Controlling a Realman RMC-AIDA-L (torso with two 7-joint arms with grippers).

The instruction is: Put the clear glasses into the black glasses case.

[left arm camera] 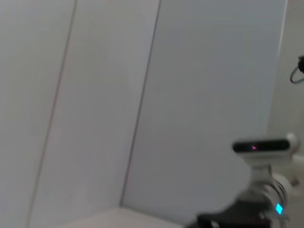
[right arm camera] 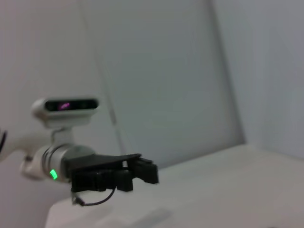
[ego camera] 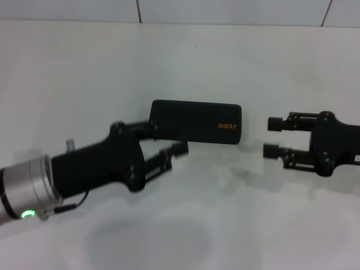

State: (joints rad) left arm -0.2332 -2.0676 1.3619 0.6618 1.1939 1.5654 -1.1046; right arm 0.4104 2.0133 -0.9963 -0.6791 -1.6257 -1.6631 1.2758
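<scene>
The black glasses case (ego camera: 196, 121) lies at the middle of the white table, lid up, with orange "SHERY" lettering at its right end. My left gripper (ego camera: 167, 139) reaches in from the left and is open. High above the table, one finger (ego camera: 147, 129) is over the case's lower left part and the other (ego camera: 179, 149) is just in front of its lower left corner. My right gripper (ego camera: 273, 136) hovers open a short way right of the case, pointing at it. The clear glasses do not show in any view. The right wrist view shows the left gripper (right arm camera: 142, 173) farther off.
The white table (ego camera: 185, 225) runs back to a white tiled wall (ego camera: 225, 11). The left wrist view shows the wall panels, a bit of the table, and the right arm with its wrist camera (left arm camera: 261, 146) and gripper.
</scene>
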